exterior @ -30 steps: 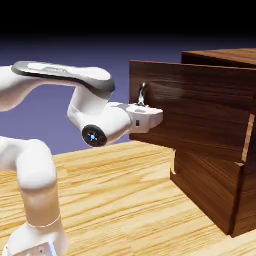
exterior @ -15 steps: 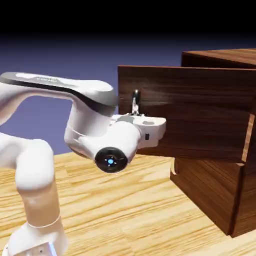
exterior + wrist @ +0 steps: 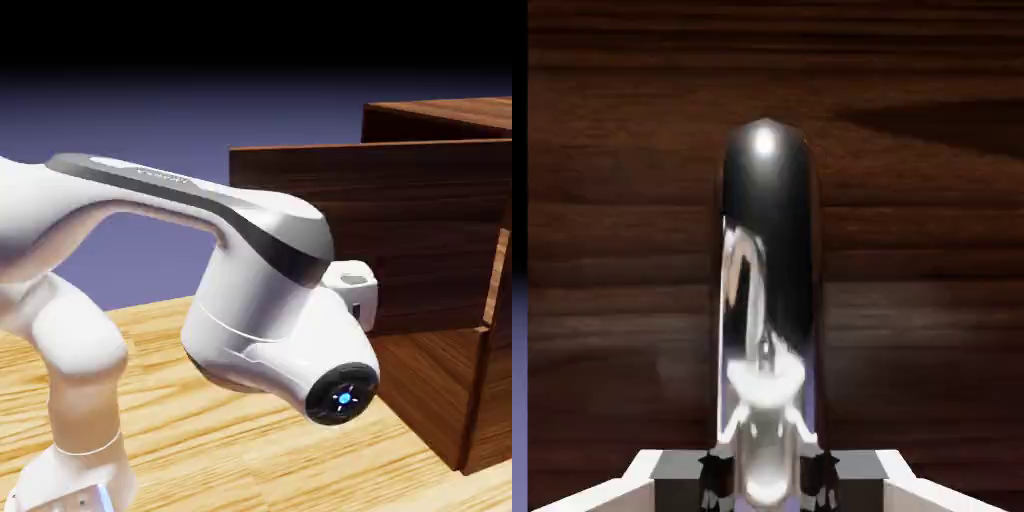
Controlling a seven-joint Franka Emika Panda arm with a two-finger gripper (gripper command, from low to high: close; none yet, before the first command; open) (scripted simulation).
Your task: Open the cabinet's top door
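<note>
The top door (image 3: 420,230) now stands wide open, swung further round on its right-hand side than a second ago. Its free left edge has shifted left and sits lower in the exterior view; the top edge, which sloped down to the right before, now rises slightly that way. The cabinet (image 3: 480,110) has stayed where it was, at the right above the pale wood-grain counter (image 3: 240,455).

The arm (image 3: 260,290) has changed more. Its wrist has come down and to the right, with the round dark cap (image 3: 343,393) now much lower and further right than it was. The forearm reaches further across the scene, slanting down toward the door. The white hand (image 3: 357,288) has moved right as well, and shows in front of the door, just beyond the wrist. The handle, which stood in plain sight above the hand earlier, is now hidden behind the arm in the exterior view.

The jaws are clamped on the door's curved silver handle (image 3: 767,190). In the hand view the lower part of the handle runs between the two grey fingertips (image 3: 682,470), one on either side of it, and its rounded far end reaches out past them against the dark wood. The backdrop (image 3: 519,390) shows as a narrow strip beyond the panel's edge at the hand view's left.
</note>
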